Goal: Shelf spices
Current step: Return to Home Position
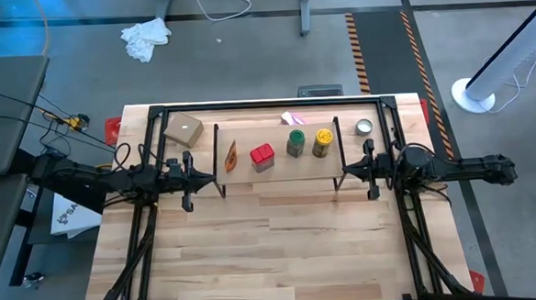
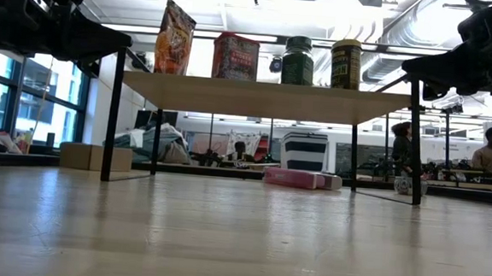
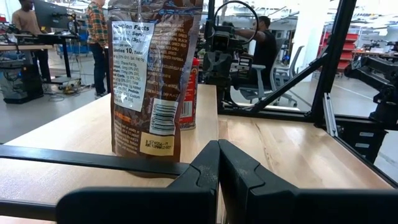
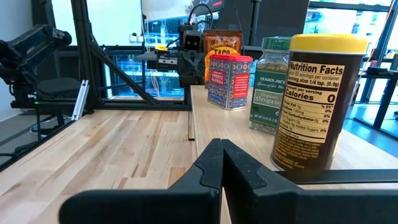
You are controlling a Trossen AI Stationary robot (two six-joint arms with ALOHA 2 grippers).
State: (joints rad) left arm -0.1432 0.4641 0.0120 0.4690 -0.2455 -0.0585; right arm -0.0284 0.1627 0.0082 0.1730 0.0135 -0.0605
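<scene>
In the high view, the shelf [image 1: 278, 175] is seen standing on the tabletop [image 1: 273, 251]. Four spices are lined up on its plank. Counted from the shelf's left end, they are the packet [image 1: 231, 156], the red box [image 1: 262, 157], the green-lidded jar [image 1: 295, 143] and the yellow jar [image 1: 323, 142]. The left arm [image 1: 113, 181] is stretched toward the shelf's left end and the right arm [image 1: 453, 168] toward its right end. Each pair of jaws is held just beside that end. A cardboard box [image 1: 183, 130] is placed beyond the shelf's left end, a silver tin [image 1: 364, 127] beyond its right end, and a pink packet [image 1: 292, 117] behind the shelf.

In the low view, all four spices are shown upright on the shelf top, apart from one another.

In the left wrist view, the left jaws are seen closed, one against the other, with nothing gripped. The packet is nearest on the shelf, and the red box is partly hidden behind it.

In the right wrist view, the right jaws are likewise closed and empty. The yellow jar is nearest on the shelf, followed by the green-lidded jar, the red box and the packet.
</scene>
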